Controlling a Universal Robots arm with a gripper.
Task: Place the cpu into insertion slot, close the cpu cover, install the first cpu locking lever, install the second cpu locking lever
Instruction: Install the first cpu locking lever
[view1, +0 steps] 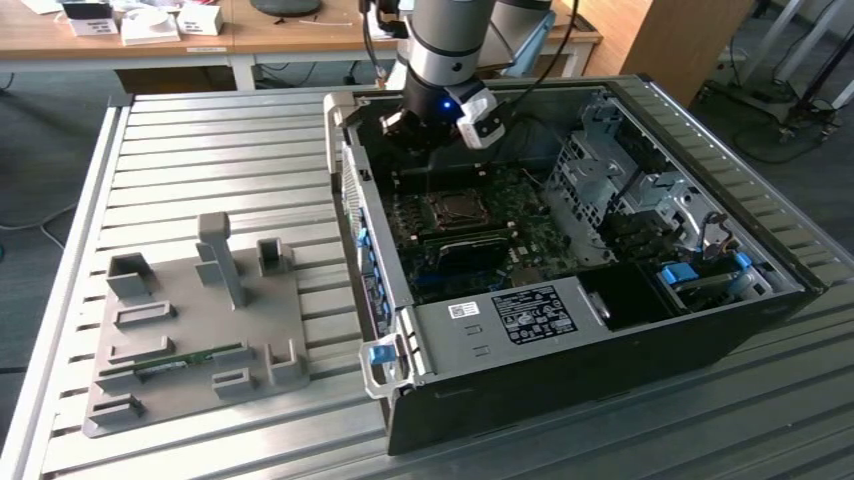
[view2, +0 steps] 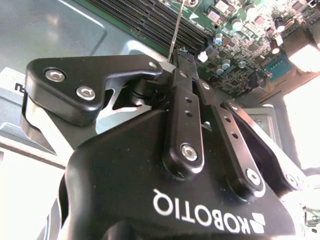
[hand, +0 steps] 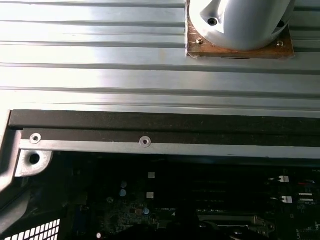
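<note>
An open computer case (view1: 561, 390) lies on the slatted table with its motherboard (view1: 534, 235) facing up. The cpu socket (view1: 458, 210) sits mid-board, and the cpu cover looks laid flat over it. I cannot make out the cpu itself. My gripper (view1: 424, 138) hangs over the far end of the board, just beyond the socket. In the second wrist view the gripper (view2: 182, 52) has its fingers drawn together. A thin metal locking lever (view2: 176, 30) runs right up to their tips, but it is not pinched between them.
A grey fixture plate (view1: 200, 330) with upright holders lies on the table on the exterior view's left. Drive cages (view1: 627, 190) and a labelled power supply (view1: 534, 312) fill the case's other end. A wooden desk (view1: 200, 35) stands behind. The arm's base (hand: 240, 20) is bolted to the table.
</note>
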